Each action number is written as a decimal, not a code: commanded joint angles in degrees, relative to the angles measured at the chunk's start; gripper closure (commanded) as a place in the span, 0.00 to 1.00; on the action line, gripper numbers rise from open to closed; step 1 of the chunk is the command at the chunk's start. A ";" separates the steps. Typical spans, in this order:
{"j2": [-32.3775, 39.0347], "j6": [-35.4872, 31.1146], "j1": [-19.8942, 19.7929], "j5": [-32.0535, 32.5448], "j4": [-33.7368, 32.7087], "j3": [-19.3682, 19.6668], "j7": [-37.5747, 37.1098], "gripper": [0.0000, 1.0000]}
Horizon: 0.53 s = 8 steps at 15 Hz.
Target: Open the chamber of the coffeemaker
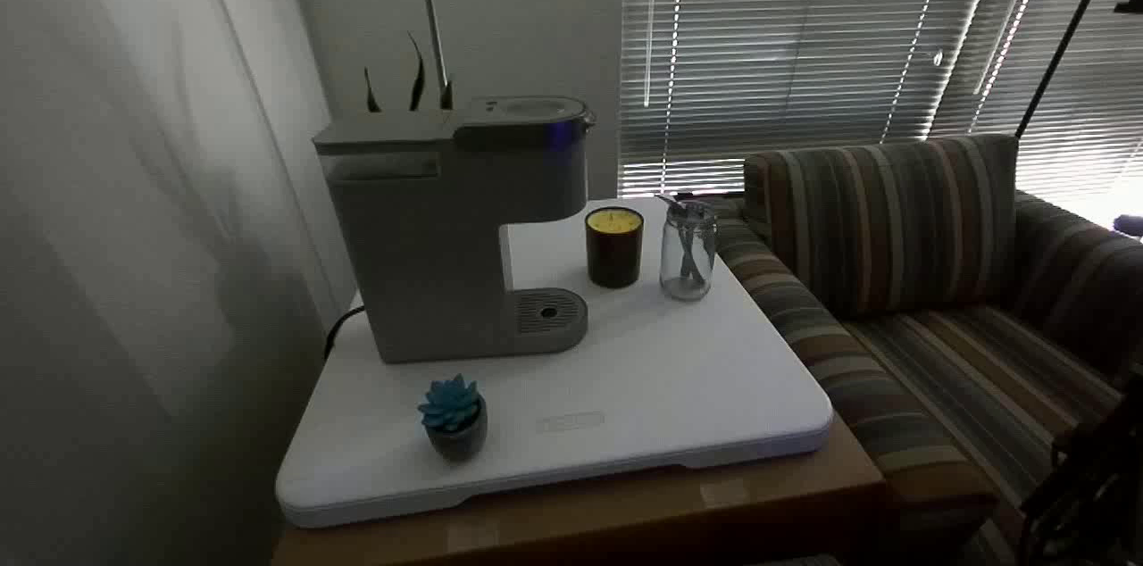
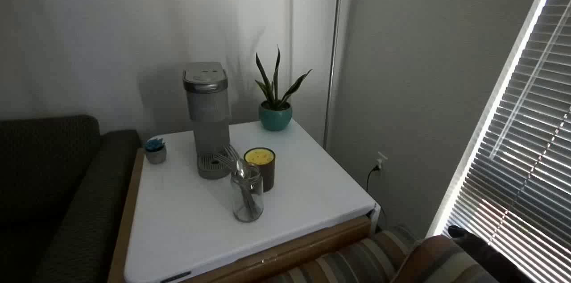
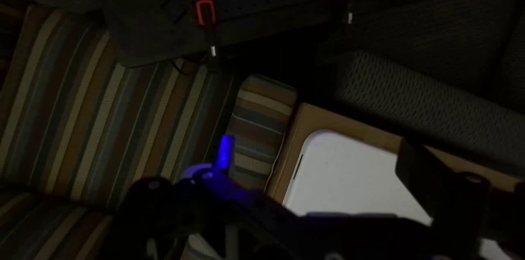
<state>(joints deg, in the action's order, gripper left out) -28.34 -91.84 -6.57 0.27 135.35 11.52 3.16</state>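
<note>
Located on a smooth white, round-cornered tabletop (image 1: 679, 387): a large boxy grey coffeemaker (image 1: 429, 262). Located at its upper front: the chamber (image 1: 522, 111), a flat dark-grey lid, lying lowered.

Placed just beside the coffeemaker's front: a dark brown cylindrical cup (image 1: 614, 255) with yellow contents. Placed farther out, near the cup: a clear glass jar (image 1: 671, 267). In an exterior view, note the metal cutlery (image 2: 242, 169) leaning from the jar, across the line of sight to the coffeemaker's foot. Set along one flank: a small grey planter (image 1: 457, 439) of blue rosette leaves. Set beyond the opposite flank: a rounded teal planter (image 2: 275, 118) of narrow, upright leaves. Just beside the tabletop: a striped fabric armchair (image 1: 880, 227).

Finished in smooth, matte grey at the body, glossier along the curved front edge of the lid.

Standing upright, tall and narrow from the front, deep from the side. In an exterior view, directed rightward: the lid's front and the rounded, slotted drip base (image 1: 545, 325). Longest in plan from rear to front.

In the wrist view, observe a black gripper (image 3: 316, 153) with fingers spread well apart, tabletop corner visible between them.
</note>
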 commanded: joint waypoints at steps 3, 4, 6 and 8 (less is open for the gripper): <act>0.13 0.05 -0.91 -0.30 -0.08 -0.82 0.28 0.00; 0.13 0.04 -0.90 -0.30 -0.08 -0.86 0.21 0.00; 0.13 0.03 -0.91 -0.30 -0.08 -0.86 0.20 0.00; 0.13 0.03 -0.92 -0.30 -0.08 -0.86 0.20 0.00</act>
<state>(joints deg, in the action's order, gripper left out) -28.32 -91.89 -6.62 0.26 135.36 11.38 3.02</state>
